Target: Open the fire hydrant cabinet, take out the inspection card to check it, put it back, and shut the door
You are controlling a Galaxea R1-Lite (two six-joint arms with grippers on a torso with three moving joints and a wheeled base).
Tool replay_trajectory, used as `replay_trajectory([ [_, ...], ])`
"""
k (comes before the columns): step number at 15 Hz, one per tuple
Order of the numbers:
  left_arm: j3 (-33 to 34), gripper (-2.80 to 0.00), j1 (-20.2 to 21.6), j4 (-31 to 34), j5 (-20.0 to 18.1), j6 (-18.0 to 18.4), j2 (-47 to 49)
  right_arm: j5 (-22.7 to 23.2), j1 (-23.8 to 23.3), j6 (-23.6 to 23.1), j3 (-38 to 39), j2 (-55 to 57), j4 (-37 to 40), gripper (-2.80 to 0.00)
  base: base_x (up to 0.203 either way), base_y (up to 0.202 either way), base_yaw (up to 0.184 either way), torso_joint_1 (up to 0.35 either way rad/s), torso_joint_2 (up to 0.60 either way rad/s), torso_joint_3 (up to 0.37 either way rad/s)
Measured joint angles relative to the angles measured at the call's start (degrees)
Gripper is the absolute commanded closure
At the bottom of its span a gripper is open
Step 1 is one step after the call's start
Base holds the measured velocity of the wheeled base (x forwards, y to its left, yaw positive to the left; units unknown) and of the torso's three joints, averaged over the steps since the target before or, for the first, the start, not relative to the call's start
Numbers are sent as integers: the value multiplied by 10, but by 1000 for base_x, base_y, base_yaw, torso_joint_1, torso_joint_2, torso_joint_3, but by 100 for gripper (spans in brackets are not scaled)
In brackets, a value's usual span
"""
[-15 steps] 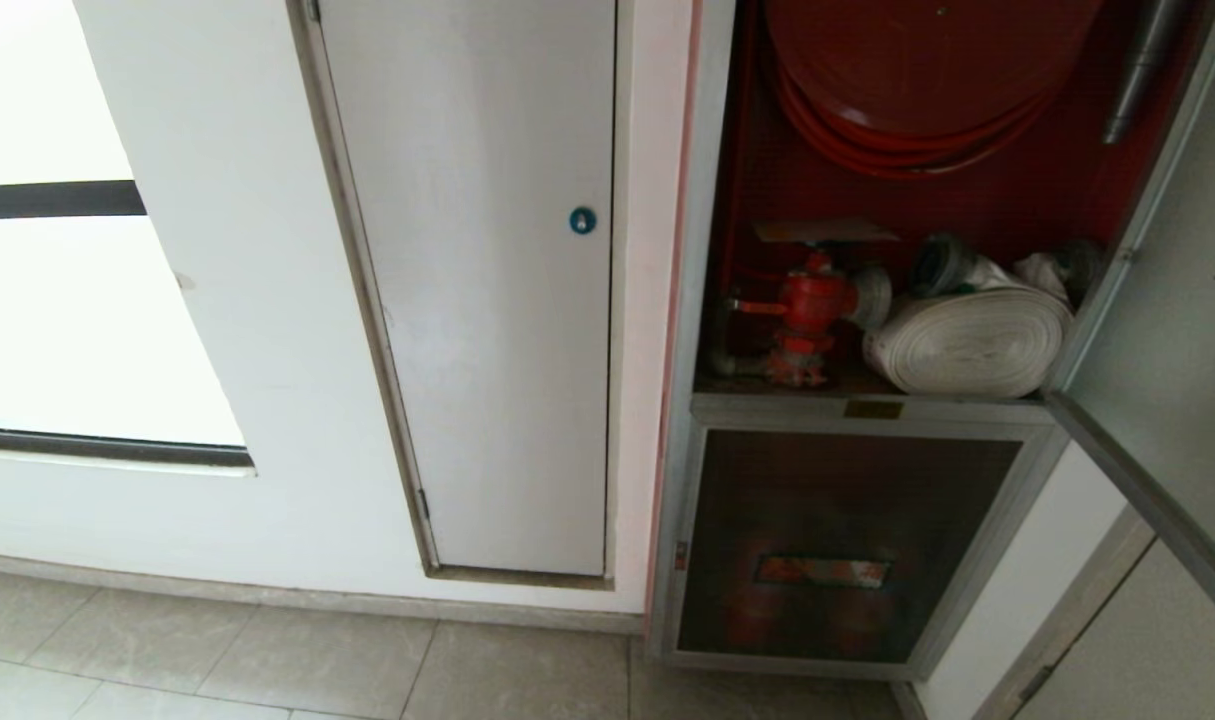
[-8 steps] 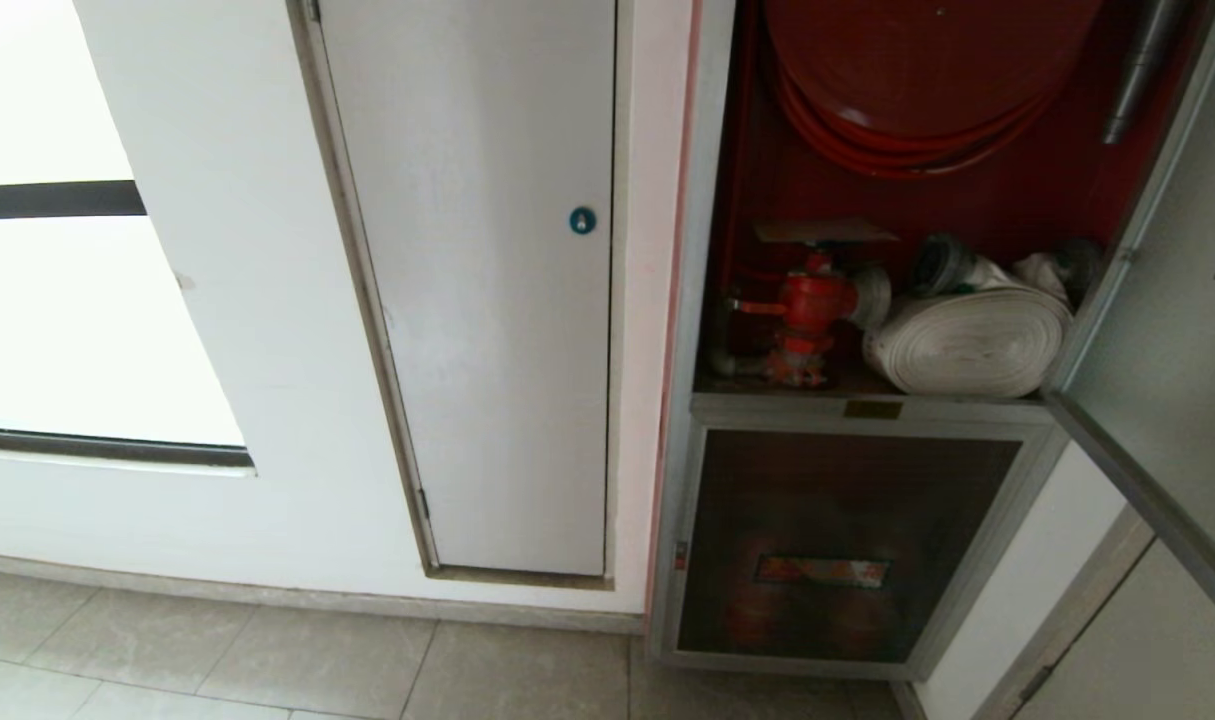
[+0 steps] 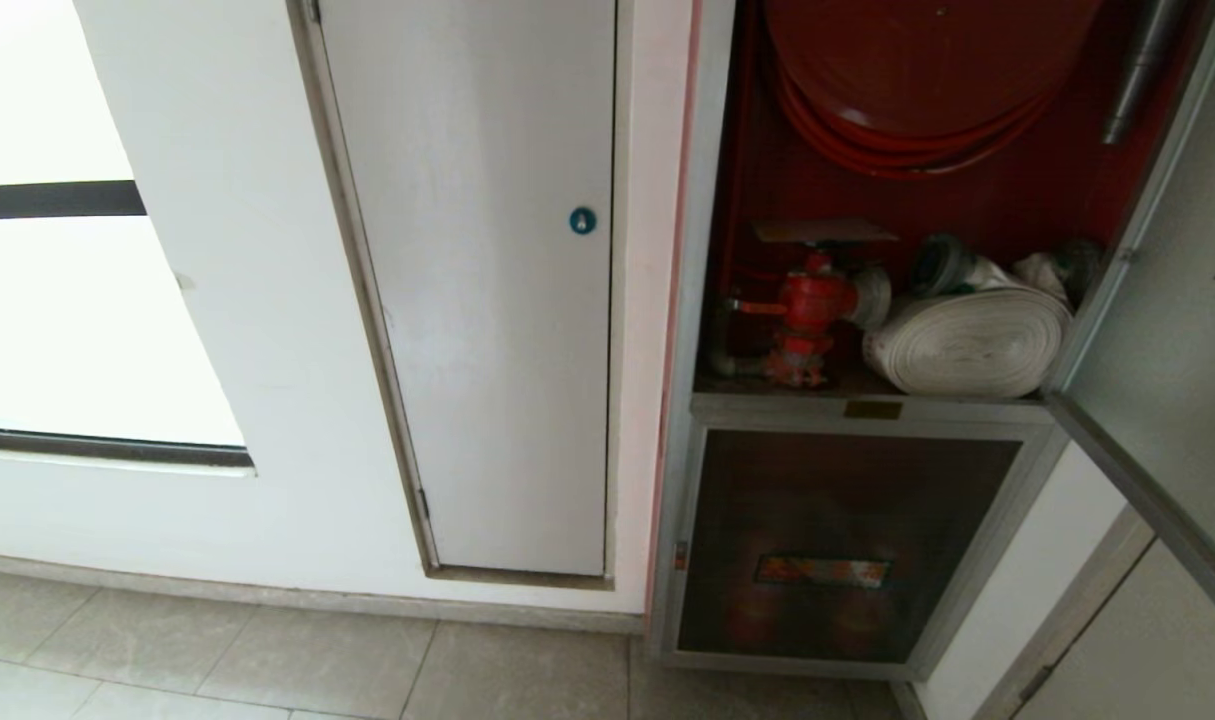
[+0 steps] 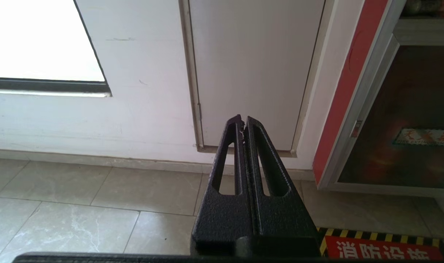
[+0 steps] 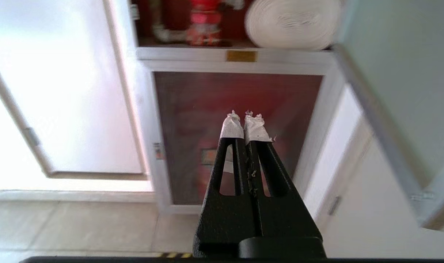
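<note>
The fire hydrant cabinet (image 3: 700, 300) stands open, red inside, with a red hose reel (image 3: 917, 80), a red valve (image 3: 809, 310) and a white rolled hose (image 3: 972, 340). Its door (image 3: 1167, 340) is swung out to the right, and its inner face and silver frame show. The inspection card lies on top of the red valve. Neither arm appears in the head view. My right gripper (image 5: 245, 118), its tips wrapped in white tape, is shut and empty, low in front of the lower dark panel (image 5: 240, 120). Over the floor tiles, my left gripper (image 4: 242, 122) is shut and empty, facing the white door (image 4: 254, 69).
Left of the cabinet is a plain white door (image 3: 487, 300) with a round blue lock (image 3: 582, 220), then a bright window (image 3: 67, 320). Below the open compartment sits a dark panel (image 3: 837, 545) with a red label. A red floor sign with yellow-black stripes (image 4: 384, 250) lies near the cabinet.
</note>
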Motion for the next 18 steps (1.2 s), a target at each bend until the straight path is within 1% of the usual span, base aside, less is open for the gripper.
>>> replay_trajectory([
  [2, 0, 0, 0, 0, 0, 0, 0, 26, 0, 16, 11, -2, -13, 0, 0, 0, 0, 0, 0, 0],
  [3, 0, 0, 0, 0, 0, 0, 0, 43, 0, 20, 17, -3, -19, 0, 0, 0, 0, 0, 0, 0],
  [4, 0, 0, 0, 0, 0, 0, 0, 51, 0, 21, 20, -3, -13, 0, 0, 0, 0, 0, 0, 0],
  [7, 0, 0, 0, 0, 0, 0, 0, 55, 0, 22, 23, -3, 13, 0, 0, 0, 0, 0, 0, 0],
  [10, 0, 0, 0, 0, 0, 0, 0, 55, 0, 44, 24, -3, 12, 0, 0, 0, 0, 0, 0, 0],
  [18, 0, 0, 0, 0, 0, 0, 0, 55, 0, 45, 24, -3, 12, 0, 0, 0, 0, 0, 0, 0],
])
